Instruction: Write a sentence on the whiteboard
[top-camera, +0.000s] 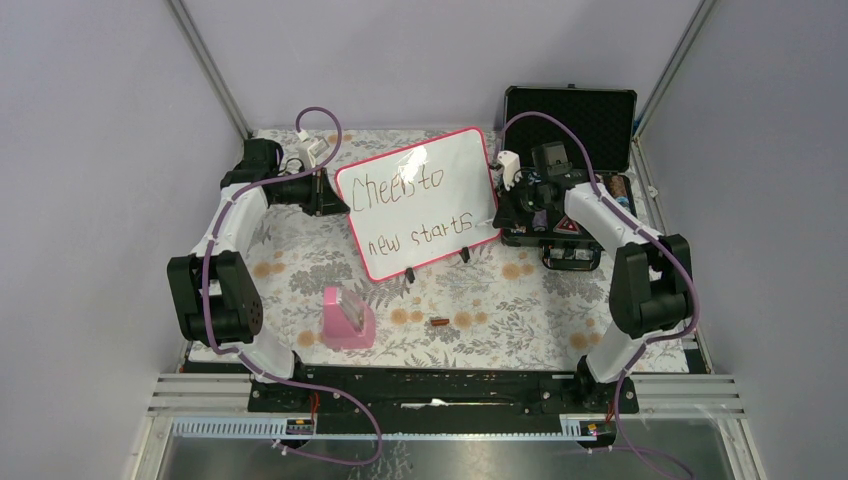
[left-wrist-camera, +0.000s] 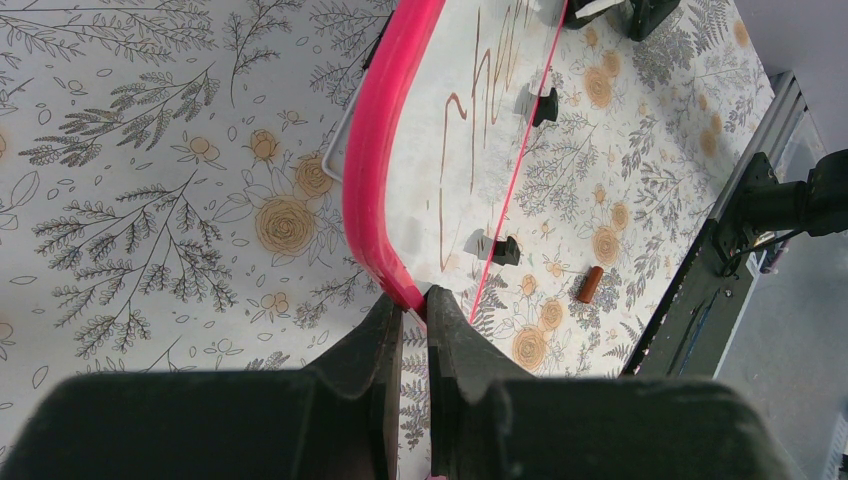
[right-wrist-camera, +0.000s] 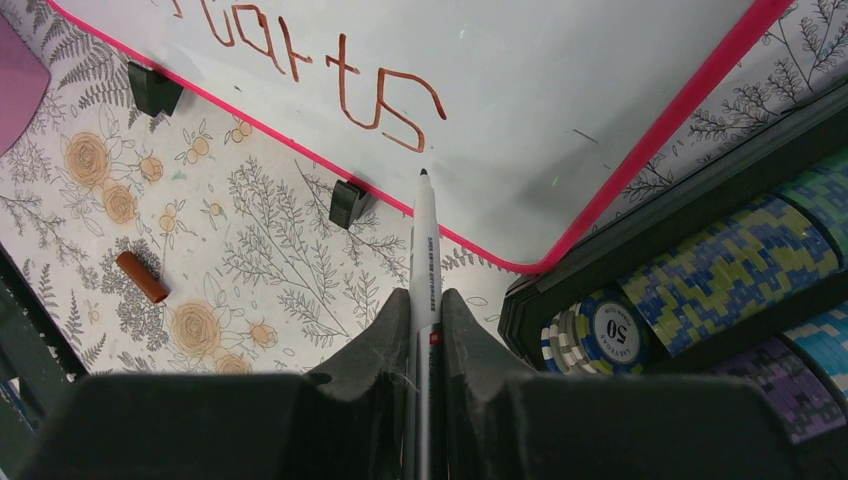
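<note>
Clamping the pink edge of the whiteboard (top-camera: 450, 200) in our left hand (left-wrist-camera: 405, 318) at the far middle of the table (top-camera: 500, 300), with our right hand (right-wrist-camera: 423, 300) clenched on the pen (right-wrist-camera: 424, 240) just below the last letter of the sentence (top-camera: 420, 238), we could smear fresh ink if the board slips.

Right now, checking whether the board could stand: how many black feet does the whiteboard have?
2, both on the whiteboard's near long edge: left foot toward its left corner, right foot toward its right corner. None looks hidden.
</note>
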